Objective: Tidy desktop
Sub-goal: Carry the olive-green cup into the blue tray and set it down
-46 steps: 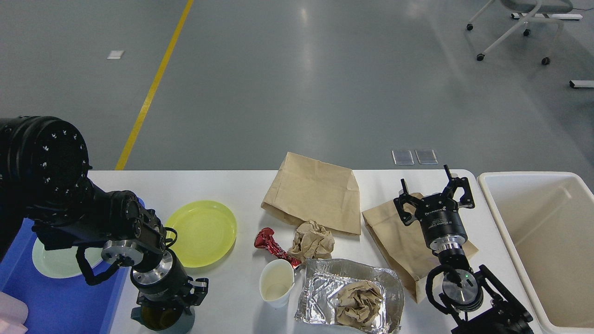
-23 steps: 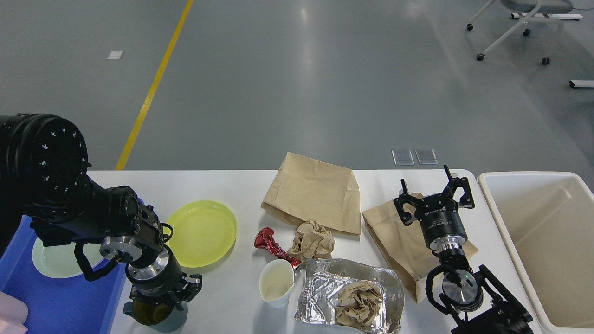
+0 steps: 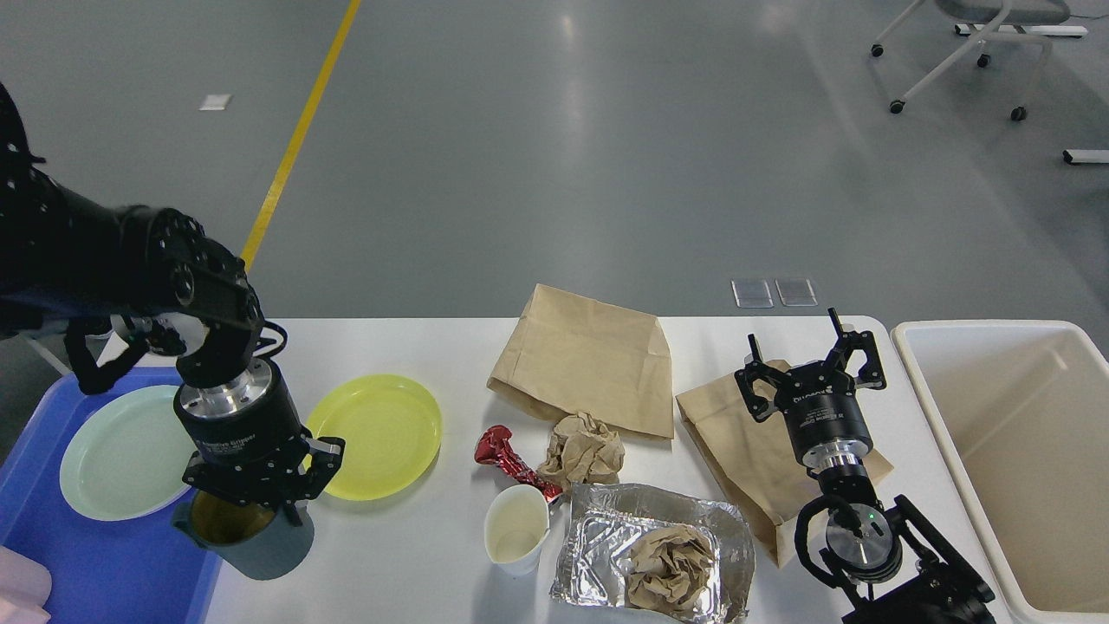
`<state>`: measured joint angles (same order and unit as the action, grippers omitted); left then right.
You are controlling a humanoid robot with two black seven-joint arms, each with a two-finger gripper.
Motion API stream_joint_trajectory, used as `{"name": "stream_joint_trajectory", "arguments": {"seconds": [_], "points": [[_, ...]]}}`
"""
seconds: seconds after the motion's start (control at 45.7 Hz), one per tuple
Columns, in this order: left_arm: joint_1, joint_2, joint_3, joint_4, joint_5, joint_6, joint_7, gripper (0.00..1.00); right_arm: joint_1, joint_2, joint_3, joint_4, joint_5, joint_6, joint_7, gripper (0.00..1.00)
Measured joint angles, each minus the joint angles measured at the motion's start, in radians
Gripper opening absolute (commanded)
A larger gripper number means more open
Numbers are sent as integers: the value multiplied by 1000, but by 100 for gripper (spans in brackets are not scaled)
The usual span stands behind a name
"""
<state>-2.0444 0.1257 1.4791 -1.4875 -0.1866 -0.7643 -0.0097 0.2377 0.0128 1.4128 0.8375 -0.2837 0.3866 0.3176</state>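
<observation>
The white desktop [image 3: 416, 347] carries litter and dishes. My left gripper [image 3: 258, 496] points down near the desktop's front left and is shut on the rim of a grey-blue mug [image 3: 251, 544] with a dark yellow inside. The mug hangs over the border between the desktop and the blue tray [image 3: 104, 572]. My right gripper [image 3: 814, 355] is open and empty, pointing away from me above a flat brown paper bag [image 3: 736, 442] at the right.
A yellow plate [image 3: 377, 436] lies beside the mug; a pale green plate [image 3: 121, 451] lies in the tray. In the middle are a red wrapper [image 3: 505, 454], a crumpled paper ball [image 3: 585, 451], a white cup [image 3: 517, 529], a foil tray [image 3: 606, 520], another bag [image 3: 589, 360]. A cream bin [image 3: 1014, 459] stands right.
My left arm has risen and swung left and back, carrying the mug from the front edge toward the blue tray. The right arm has not moved.
</observation>
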Motion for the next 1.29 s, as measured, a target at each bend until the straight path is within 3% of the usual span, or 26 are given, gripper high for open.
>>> {"name": "stream_joint_trajectory", "arguments": {"seconds": [0.307,0.525,0.701,0.985,1.292], "points": [[-367,8,54,-138,21,-142,-5,0,0,0,0,-1,0,0,0,100],[-435,21,80,-150,27,-172,-12,0,0,0,0,-2,0,0,0,100],[-325,155,99,-105,96,-135,-15,0,0,-1,0,-1,1,0,0,100],[7,437,53,99,398,-73,-63,0,0,0,0,0,1,0,0,100],[364,531,-144,310,565,-20,-118,0,0,-1,0,1,1,0,0,100]]}}
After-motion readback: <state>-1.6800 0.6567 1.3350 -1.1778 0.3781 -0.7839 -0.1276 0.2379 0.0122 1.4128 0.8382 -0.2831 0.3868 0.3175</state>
